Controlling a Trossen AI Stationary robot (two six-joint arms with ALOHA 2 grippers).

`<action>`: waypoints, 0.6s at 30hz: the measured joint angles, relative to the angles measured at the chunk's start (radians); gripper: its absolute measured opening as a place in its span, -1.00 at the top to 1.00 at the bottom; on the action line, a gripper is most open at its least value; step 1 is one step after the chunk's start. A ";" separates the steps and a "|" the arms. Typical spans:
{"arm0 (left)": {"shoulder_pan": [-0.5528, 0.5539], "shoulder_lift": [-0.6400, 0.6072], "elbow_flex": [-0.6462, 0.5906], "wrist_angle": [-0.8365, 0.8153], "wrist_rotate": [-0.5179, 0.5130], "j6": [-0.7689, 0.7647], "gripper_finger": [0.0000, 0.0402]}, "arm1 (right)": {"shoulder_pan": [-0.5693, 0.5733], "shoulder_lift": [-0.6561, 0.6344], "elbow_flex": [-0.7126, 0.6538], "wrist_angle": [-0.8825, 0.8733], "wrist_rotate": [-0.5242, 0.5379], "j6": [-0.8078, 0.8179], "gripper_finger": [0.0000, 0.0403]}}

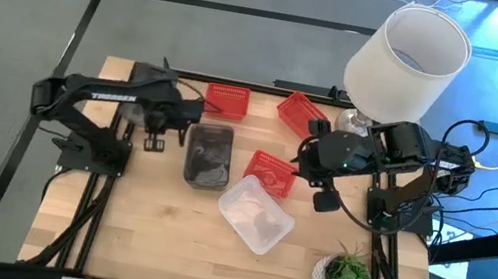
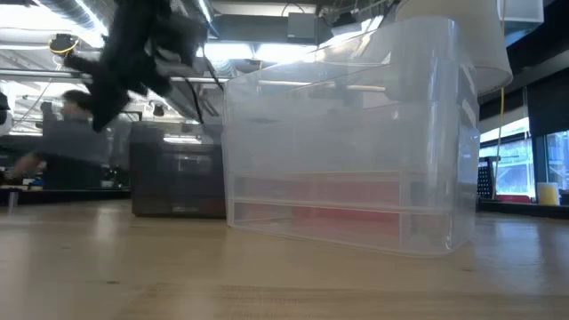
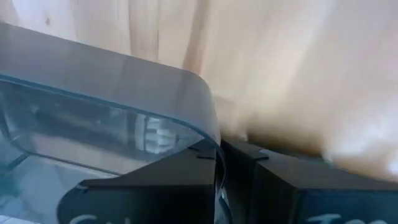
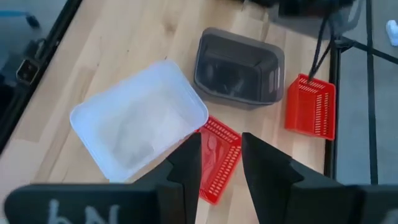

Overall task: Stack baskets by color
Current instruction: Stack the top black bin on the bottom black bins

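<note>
My left gripper (image 3: 219,149), at the table's far left (image 1: 154,134), is shut on a smoky grey basket (image 3: 106,106), which shows blurred in the low view (image 2: 80,153). A second grey basket (image 1: 209,156) rests on its base at the table's middle. Two red mesh baskets (image 1: 227,100) (image 1: 299,111) lie at the far edge. A third red one (image 1: 270,173) lies beside a clear basket (image 1: 257,212), which fills the low view (image 2: 351,142). My right gripper (image 4: 221,158) hangs open above the right half of the table (image 1: 326,195), with nothing between its fingers. My left gripper pinches the grey basket's wall at the rim, beside a rounded corner (image 3: 210,127). One finger stands inside the basket and one outside. The fingers come steeply from above. The basket hangs below them, clear of the table in the low view.
A large white lampshade (image 1: 409,60) stands at the far right and a small green plant (image 1: 345,277) at the near right. Bare wood lies along the near edge and near left. A person shows in the room behind the table (image 2: 76,107).
</note>
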 joint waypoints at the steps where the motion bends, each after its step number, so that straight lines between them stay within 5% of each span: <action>1: -0.030 -0.017 0.018 -0.033 -0.001 -0.021 1.00 | 0.000 0.000 -0.003 0.001 -0.004 -0.001 0.44; 7: -0.238 -0.087 0.144 -0.109 0.047 -0.123 1.00 | -0.004 0.000 -0.030 0.023 0.030 0.038 0.44; 15: -0.534 -0.027 0.350 -0.109 -0.063 -0.192 1.00 | -0.036 0.002 -0.050 0.060 0.446 0.351 0.44; 18: -0.623 0.028 0.409 -0.108 -0.133 -0.188 1.00 | -0.061 0.002 -0.050 0.081 0.508 0.477 0.44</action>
